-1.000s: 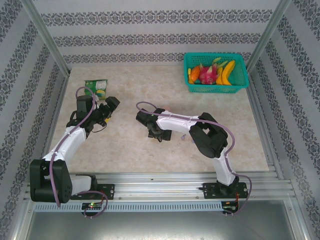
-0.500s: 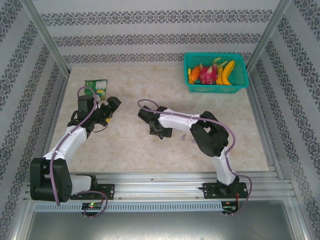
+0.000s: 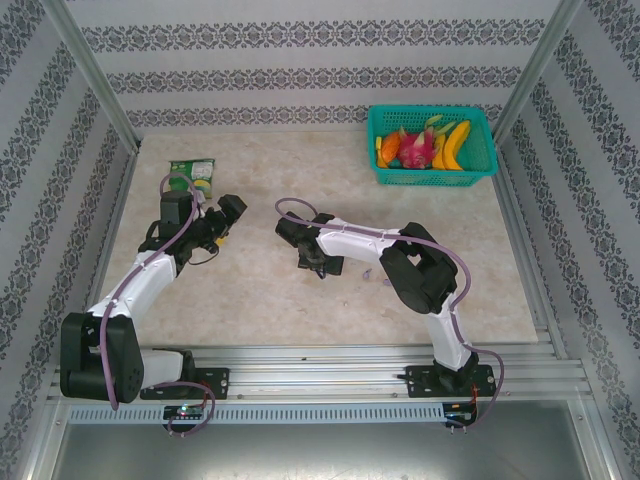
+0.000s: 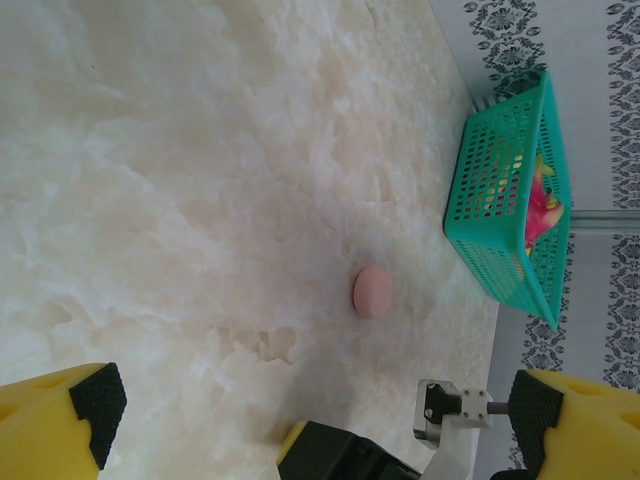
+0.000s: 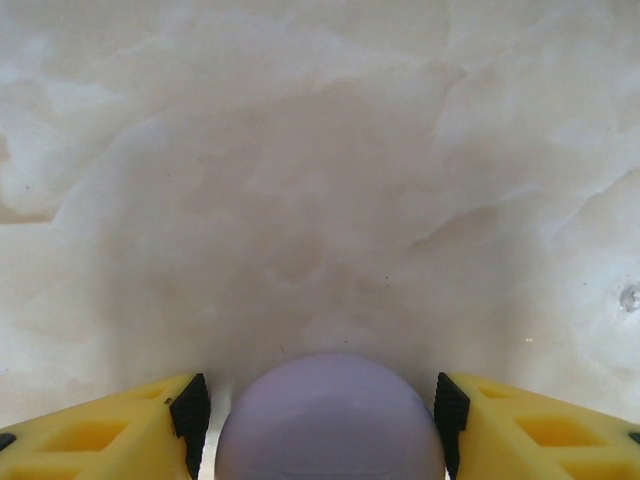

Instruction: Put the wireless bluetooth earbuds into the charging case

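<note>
My right gripper (image 5: 314, 412) straddles the purple case (image 5: 330, 435), my left gripper (image 4: 310, 412) gapes empty well left of it, and I worry the curved rim squirts free.

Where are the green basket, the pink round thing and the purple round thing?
green basket (image 3: 430, 178), top external view, its near wall
pink round thing (image 4: 372, 292), left wrist view, its middle
purple round thing (image 5: 330, 420), right wrist view, top of its dome

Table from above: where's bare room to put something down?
Free: the far strip of table between the green packet and the fruit basket, and the near right patch between the right arm and the side rail. Crowded: the middle, where the right fingers straddle a purple case.
</note>
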Controlling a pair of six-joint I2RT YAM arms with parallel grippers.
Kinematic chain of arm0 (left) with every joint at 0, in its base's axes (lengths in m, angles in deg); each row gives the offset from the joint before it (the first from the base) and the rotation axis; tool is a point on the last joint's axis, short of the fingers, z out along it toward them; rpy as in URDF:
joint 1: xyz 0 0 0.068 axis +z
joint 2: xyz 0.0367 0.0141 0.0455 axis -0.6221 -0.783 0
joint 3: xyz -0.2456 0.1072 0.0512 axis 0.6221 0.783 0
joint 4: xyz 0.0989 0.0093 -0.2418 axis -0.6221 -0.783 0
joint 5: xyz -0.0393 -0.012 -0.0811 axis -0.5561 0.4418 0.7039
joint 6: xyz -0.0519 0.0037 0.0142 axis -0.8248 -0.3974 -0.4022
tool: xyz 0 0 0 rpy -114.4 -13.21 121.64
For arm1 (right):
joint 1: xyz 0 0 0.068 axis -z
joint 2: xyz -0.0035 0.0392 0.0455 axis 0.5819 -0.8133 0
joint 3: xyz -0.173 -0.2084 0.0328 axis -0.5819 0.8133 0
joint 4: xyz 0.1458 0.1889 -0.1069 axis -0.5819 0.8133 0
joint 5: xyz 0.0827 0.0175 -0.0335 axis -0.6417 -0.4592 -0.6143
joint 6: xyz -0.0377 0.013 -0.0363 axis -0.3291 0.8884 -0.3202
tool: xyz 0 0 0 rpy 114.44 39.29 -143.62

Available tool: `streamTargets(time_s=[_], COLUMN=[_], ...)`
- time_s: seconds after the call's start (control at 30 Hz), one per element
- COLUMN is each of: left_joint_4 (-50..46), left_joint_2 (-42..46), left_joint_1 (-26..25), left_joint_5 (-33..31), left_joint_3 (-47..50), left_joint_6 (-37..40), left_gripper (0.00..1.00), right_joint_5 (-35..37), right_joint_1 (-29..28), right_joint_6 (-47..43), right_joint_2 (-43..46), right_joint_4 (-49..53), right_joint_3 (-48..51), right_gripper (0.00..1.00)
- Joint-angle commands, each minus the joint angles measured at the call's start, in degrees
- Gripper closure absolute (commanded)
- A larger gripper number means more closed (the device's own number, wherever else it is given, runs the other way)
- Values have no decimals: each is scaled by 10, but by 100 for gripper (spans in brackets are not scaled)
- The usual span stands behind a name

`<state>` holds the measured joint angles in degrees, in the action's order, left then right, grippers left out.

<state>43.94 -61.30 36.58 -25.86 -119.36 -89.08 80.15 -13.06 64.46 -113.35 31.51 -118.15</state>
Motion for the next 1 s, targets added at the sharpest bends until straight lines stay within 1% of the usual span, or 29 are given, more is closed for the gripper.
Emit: streamTargets(time_s=[0.0, 0.6, 0.73, 0.97], left_joint_4=[21, 17, 15, -6], left_joint_2=[-5, -3, -1, 4], left_joint_1=[-9, -14, -16, -22], left_joint_5=[-6, -6, -7, -16], left_joint_3=[-6, -9, -9, -10], left_joint_6=[9, 11, 12, 24], left_gripper=[0, 0, 0, 0], right_joint_5=[2, -13, -15, -21], right_joint_1=[-8, -13, -14, -9], right_joint_6=[23, 49, 47, 40], right_joint_2=[1, 10, 12, 32], right_joint_4=[30, 18, 9, -29], right_joint_3=[-1, 24, 31, 64], right_gripper=[37, 37, 40, 50])
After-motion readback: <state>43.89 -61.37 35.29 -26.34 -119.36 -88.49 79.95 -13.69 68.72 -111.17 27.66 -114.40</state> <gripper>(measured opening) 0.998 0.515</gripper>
